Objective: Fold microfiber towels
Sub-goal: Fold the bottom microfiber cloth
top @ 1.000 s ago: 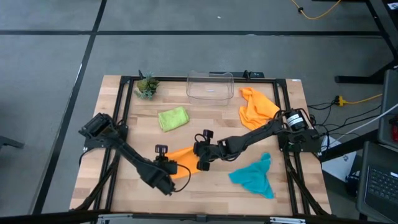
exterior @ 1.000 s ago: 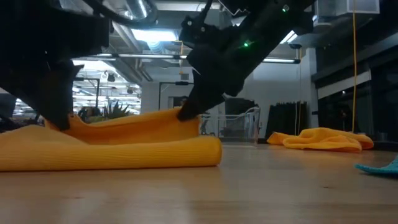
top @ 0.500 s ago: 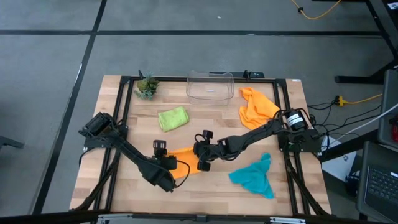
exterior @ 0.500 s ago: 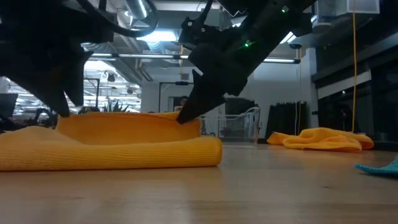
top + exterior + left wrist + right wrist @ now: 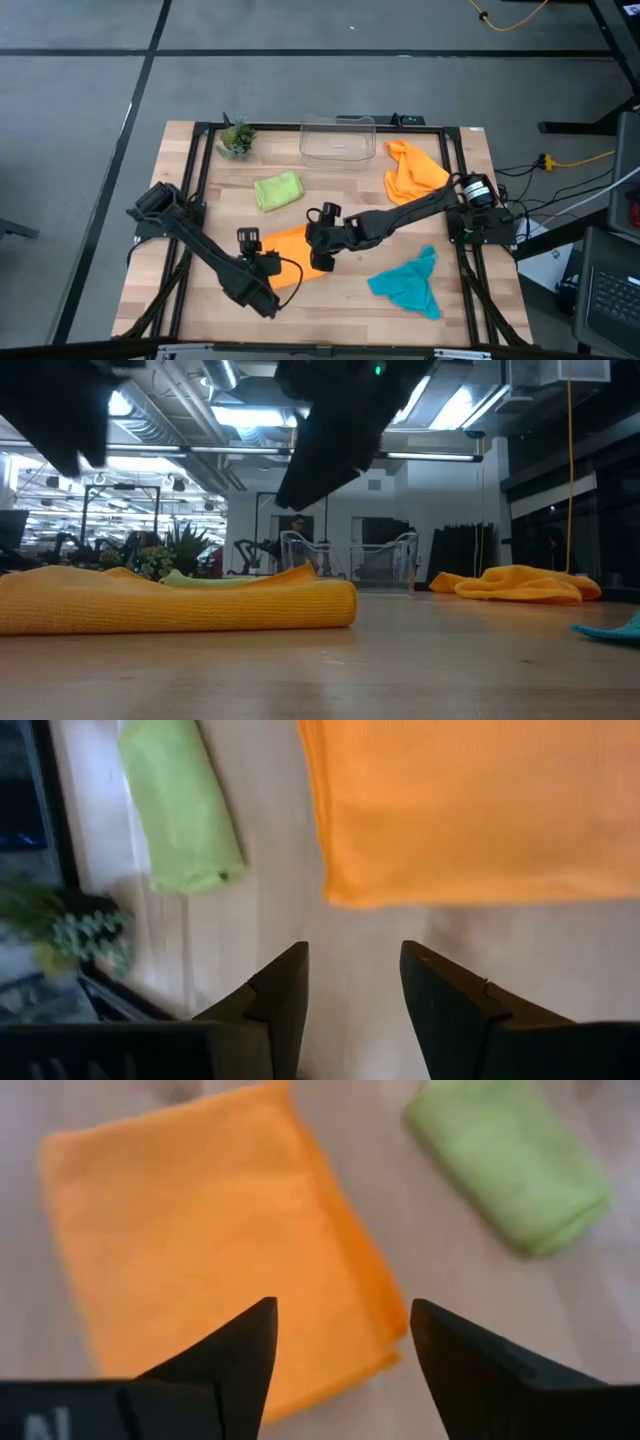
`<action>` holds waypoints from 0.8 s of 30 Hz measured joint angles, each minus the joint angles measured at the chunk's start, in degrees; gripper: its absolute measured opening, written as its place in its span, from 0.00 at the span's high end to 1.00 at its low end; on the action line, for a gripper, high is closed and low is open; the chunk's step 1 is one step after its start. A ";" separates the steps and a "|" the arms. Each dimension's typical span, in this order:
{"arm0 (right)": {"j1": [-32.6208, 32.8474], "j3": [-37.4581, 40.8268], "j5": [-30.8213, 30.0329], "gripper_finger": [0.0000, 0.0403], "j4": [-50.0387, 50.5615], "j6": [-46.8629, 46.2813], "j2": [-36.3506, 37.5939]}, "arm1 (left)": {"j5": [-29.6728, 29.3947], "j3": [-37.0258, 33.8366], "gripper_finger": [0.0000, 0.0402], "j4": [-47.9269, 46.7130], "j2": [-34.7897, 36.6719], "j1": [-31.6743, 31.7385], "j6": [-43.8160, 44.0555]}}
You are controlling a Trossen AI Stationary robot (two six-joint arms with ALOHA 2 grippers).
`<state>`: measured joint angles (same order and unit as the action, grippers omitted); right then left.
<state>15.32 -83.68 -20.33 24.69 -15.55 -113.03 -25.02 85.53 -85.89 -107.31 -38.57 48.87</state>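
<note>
An orange towel [image 5: 292, 250] lies folded flat on the table's middle; in the low view it is a low double layer [image 5: 180, 605]. My left gripper [image 5: 350, 950] hangs open above the table just off the towel's left edge [image 5: 266, 262]. My right gripper [image 5: 340, 1305] hangs open above the towel's right part [image 5: 318, 256]. Neither touches the cloth. A folded lime green towel [image 5: 278, 190] lies farther back. A second orange towel [image 5: 410, 172] lies crumpled at the back right. A teal towel [image 5: 408, 283] lies crumpled at the near right.
A clear plastic bin [image 5: 338, 138] stands at the far edge in the middle, and a small potted plant [image 5: 236, 138] at the far left. A black frame runs around the wooden table [image 5: 200, 180]. Bare wood shows along the near edge [image 5: 330, 320].
Both grippers have opened, let go of the orange towel and risen clear of it. The raised upper layer that they held has dropped flat onto the lower layer, so the towel now lies folded and low.
</note>
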 joint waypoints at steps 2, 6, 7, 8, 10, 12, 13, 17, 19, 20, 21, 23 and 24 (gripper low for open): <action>0.53 -2.17 2.30 0.42 4.79 -2.40 0.00 | 1.01 1.41 0.62 -2.09 0.01 -1.35 1.81; 2.27 -2.66 3.73 0.45 5.09 -4.92 0.02 | 2.88 2.82 0.62 -2.83 1.19 -5.31 2.37; 2.70 -2.18 3.95 0.45 4.15 -5.99 0.02 | 2.96 2.83 0.62 -2.93 1.92 -6.37 3.34; 3.06 -1.50 4.06 0.46 2.14 -7.74 -0.09 | 3.00 2.84 0.62 -3.14 2.73 -7.43 4.75; 3.63 0.23 4.04 0.46 -3.70 -11.04 -0.60 | 2.29 2.87 0.62 -3.45 4.27 -9.65 8.31; 3.92 2.54 3.69 0.46 -12.36 -12.68 -1.75 | -0.61 2.87 0.62 -3.47 5.73 -11.80 11.92; 4.06 3.57 2.95 0.46 -17.40 -13.28 -2.52 | -2.77 2.87 0.62 -3.48 6.40 -12.89 13.62; 4.39 5.14 -2.47 0.45 -33.74 -12.37 -7.98 | -9.24 2.87 0.62 -3.21 7.63 -16.13 18.09; 4.38 4.13 -6.86 0.45 -37.05 -9.56 -11.51 | -10.79 2.87 0.62 -3.13 7.69 -16.87 18.59; 4.39 3.38 -9.32 0.45 -38.45 -8.40 -13.18 | -11.20 2.87 0.62 -3.06 7.69 -17.32 18.81; 4.39 2.50 -12.08 0.45 -39.41 -7.50 -14.48 | -11.35 2.87 0.62 -2.94 7.69 -17.57 19.22; 4.41 0.23 -17.92 0.45 -40.90 -6.67 -16.97 | -11.76 2.73 0.62 -2.81 7.69 -17.68 20.11; 4.39 -0.76 -20.28 0.45 -41.04 -6.97 -18.02 | -11.92 2.57 0.62 -2.81 7.69 -17.66 20.42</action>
<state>19.70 -84.44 -40.61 -16.35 -22.52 -131.05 -36.94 88.10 -88.70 -99.62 -56.22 69.29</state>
